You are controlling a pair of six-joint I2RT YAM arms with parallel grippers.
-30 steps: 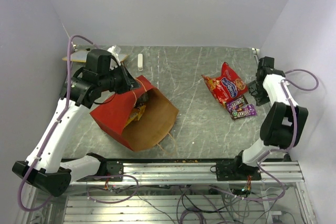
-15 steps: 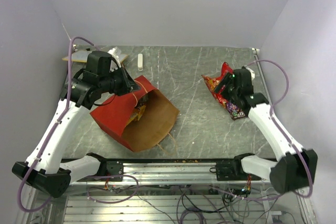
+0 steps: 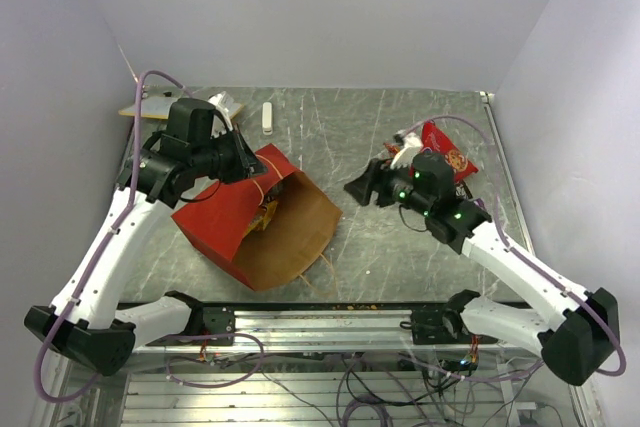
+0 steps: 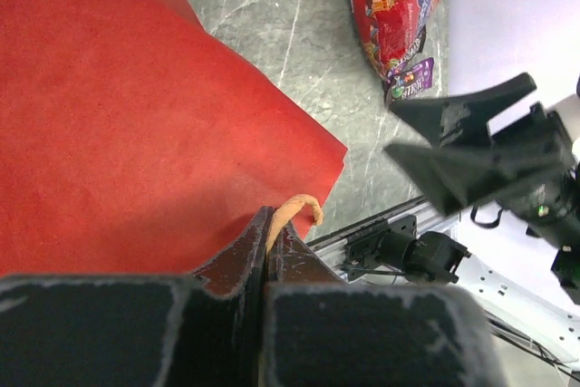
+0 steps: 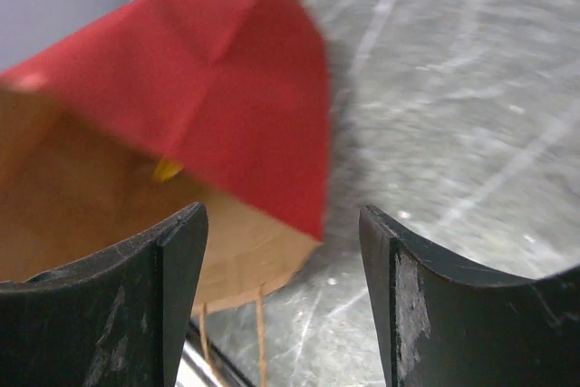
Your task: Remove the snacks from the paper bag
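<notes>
Red paper bag (image 3: pixel 215 222) lies on its side at about 8 o'clock on the grey table (image 3: pixel 370 247). Its brown mouth gapes toward 3 o'clock, and a yellow-orange packet (image 3: pixel 265 215) shows inside. The left gripper (image 3: pixel 246 159) is pinched tight on the bag's tan string handle (image 4: pixel 294 206) at the upper rim. The right gripper (image 3: pixel 362 187), fingers spread wide and holding nothing, hovers mid-table facing the mouth. At 2 o'clock, partly behind that arm, lies the red chip bag (image 3: pixel 448 159), with a purple packet (image 4: pixel 412 79) just beside it.
</notes>
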